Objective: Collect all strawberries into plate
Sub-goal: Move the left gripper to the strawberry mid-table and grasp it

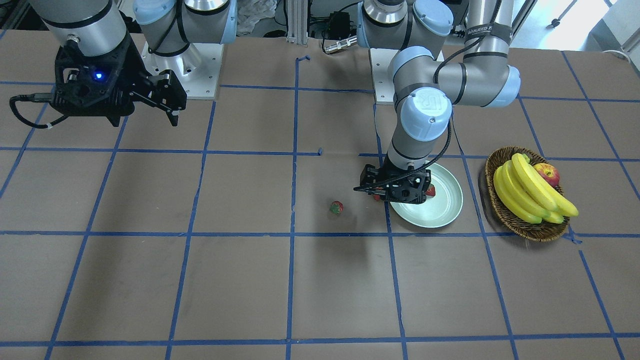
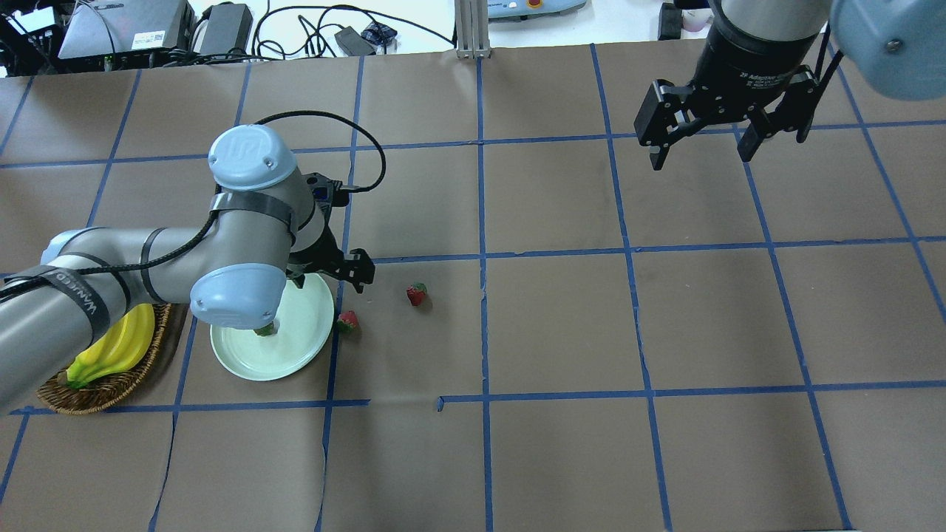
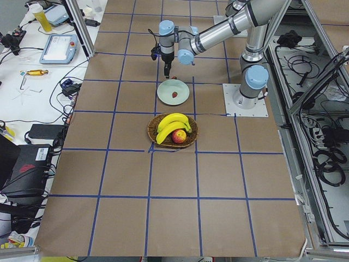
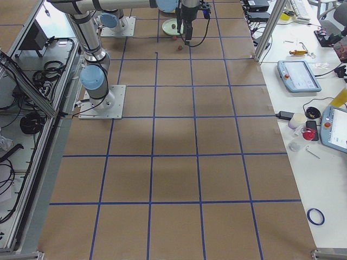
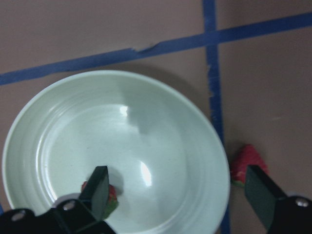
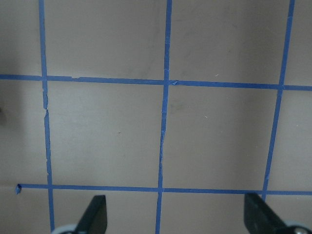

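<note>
Now, one strawberry (image 5: 112, 195) in the plate (image 5: 122, 80), beside a finger (image 5: 100, 187) of the left gripper (image 5: 176, 169)

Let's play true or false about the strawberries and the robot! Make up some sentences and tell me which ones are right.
1. One strawberry lies in the plate. True.
2. All the strawberries are in the plate. False: a second strawberry lies on the table right beside the plate's rim, and a third strawberry lies farther off.
3. The left gripper is holding a strawberry. False: it is open and empty above the plate.
4. The bananas and the apple sit in the basket. True.
5. The right gripper is open, with only table under it. True.
</note>
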